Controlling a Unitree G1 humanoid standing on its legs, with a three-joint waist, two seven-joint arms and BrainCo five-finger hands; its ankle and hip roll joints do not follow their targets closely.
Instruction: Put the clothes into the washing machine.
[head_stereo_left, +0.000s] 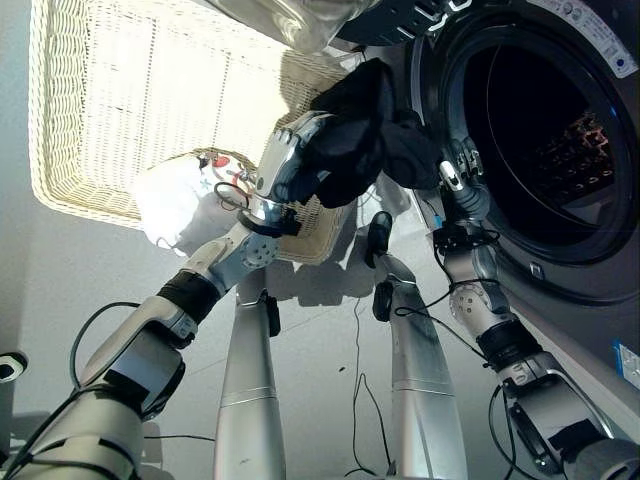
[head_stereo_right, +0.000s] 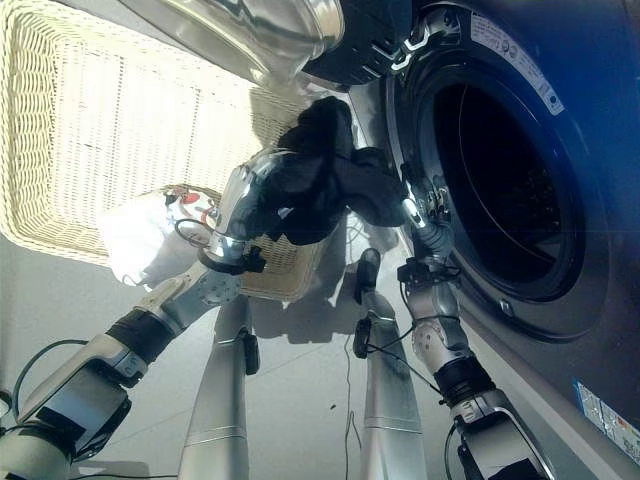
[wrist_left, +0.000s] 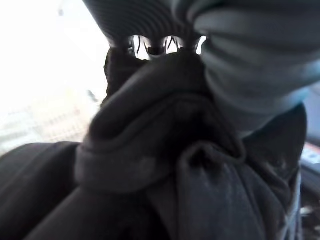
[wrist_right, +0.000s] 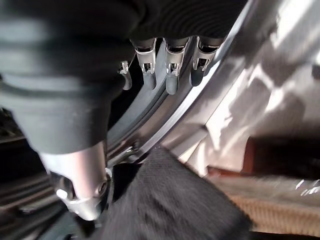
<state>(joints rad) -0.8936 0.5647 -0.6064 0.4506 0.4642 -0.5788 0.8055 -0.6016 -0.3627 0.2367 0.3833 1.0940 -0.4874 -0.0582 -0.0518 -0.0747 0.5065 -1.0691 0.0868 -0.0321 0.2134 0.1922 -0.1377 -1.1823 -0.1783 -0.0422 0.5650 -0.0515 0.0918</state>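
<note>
Bunched black garment (head_stereo_left: 355, 130) beside washer opening (head_stereo_left: 545, 130)

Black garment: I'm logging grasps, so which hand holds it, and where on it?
The left hand grips the black garment by a bunched fold at one end; the right hand is open by the washing machine rim.
</note>
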